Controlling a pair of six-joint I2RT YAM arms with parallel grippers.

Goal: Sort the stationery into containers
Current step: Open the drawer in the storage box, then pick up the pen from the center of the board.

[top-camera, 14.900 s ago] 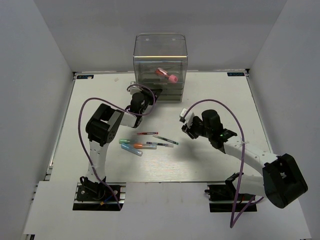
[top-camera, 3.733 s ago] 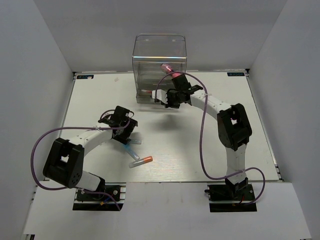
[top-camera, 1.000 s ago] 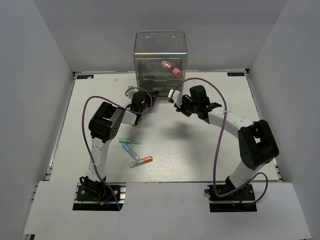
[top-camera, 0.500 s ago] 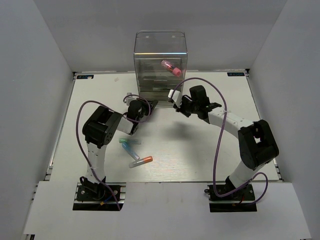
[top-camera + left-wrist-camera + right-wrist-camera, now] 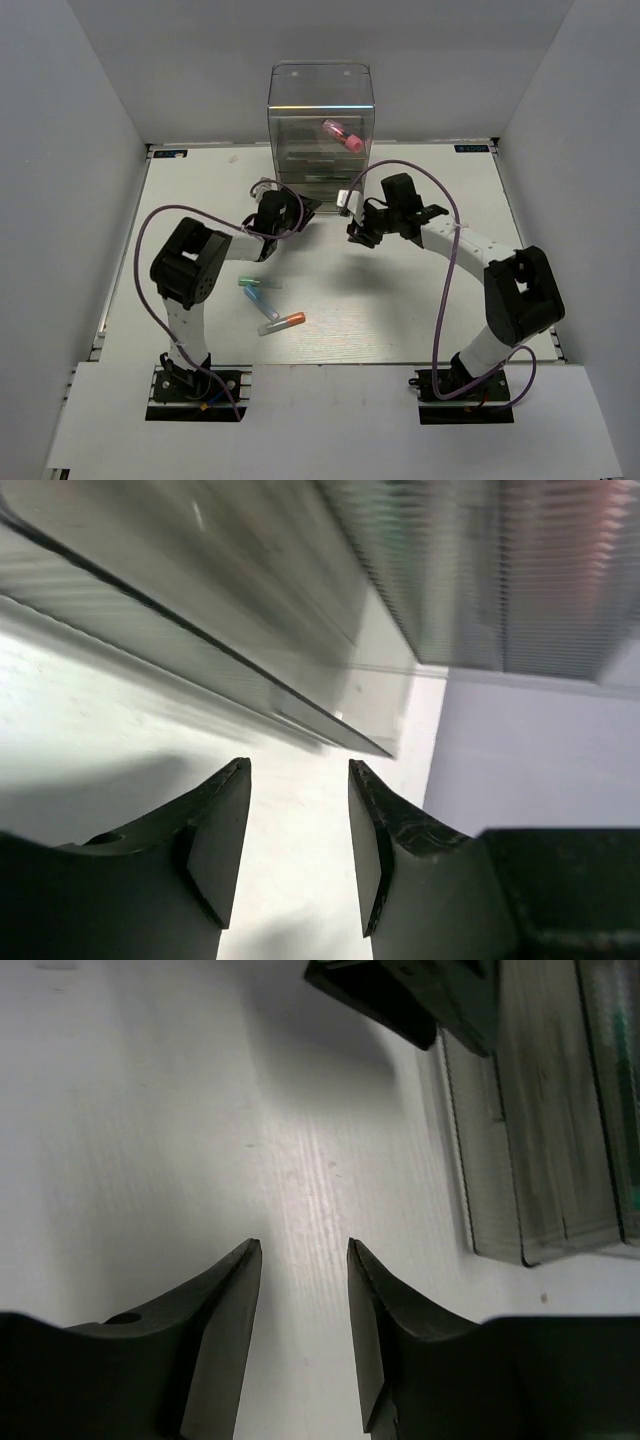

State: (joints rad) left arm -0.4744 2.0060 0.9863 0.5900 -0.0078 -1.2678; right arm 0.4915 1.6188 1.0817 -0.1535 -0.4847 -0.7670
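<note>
Both arms are up at the foot of the clear plastic desk organiser (image 5: 320, 100), the one with shallow stacked drawers under a tall boxy top. The left gripper (image 5: 293, 211) sits just beside the organiser's lower left front corner. Its wrist view shows two dark fingers (image 5: 215, 840) parted, with only the white table (image 5: 420, 310) between them, so nothing is held. The right gripper (image 5: 356, 228) hangs near the lower right front, likewise spread and empty, with the drawer fronts off to one side in its own camera.

A thick pink tube (image 5: 342, 136) with a dark band lies tilted inside the boxy upper part, so that piece looks sorted. I can't tell whether any drawer is pulled out.

Three pieces lie loose on the table, well apart from both grippers and nearer the left arm's base: a short green marker (image 5: 249, 283), a short blue marker (image 5: 262, 298) just beside it, and a short marker with an orange end (image 5: 284, 321) a little nearer the bases.

My guess is this is a between-pieces moment — both grippers free at the organiser. The next move calls for one arm, most likely the left, to swing back, line its open fingers across one marker and close on it alone.
</note>
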